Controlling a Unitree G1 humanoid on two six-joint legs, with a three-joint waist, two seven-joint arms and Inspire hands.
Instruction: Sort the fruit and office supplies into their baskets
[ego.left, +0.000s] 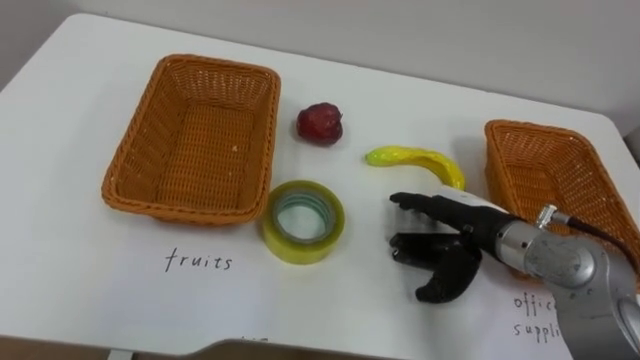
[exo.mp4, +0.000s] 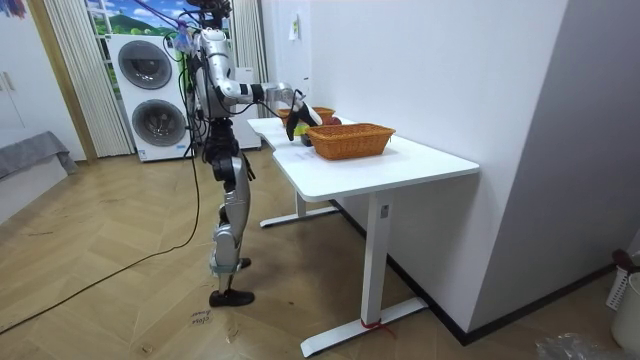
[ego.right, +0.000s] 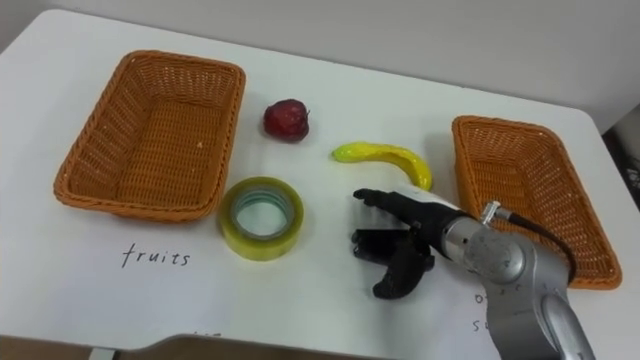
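Observation:
A roll of yellow tape (ego.left: 303, 221) lies flat on the white table (ego.left: 60, 250), just right of the front corner of the left basket (ego.left: 195, 135), which is empty. A dark red apple (ego.left: 320, 123) sits behind the tape. To its right lies a yellow banana (ego.left: 417, 161). My right hand (ego.left: 447, 243) hovers low over the table just in front of the banana and right of the tape, fingers loosely spread and open, holding nothing. The right basket (ego.left: 560, 190) stands beyond my wrist and looks empty.
Handwritten labels mark the table: "fruits" (ego.left: 198, 261) before the left basket, another partly hidden by my right arm. In the room view I stand at the table's long side, with washing machines (exo.mp4: 150, 95) behind me and a wall beyond the table.

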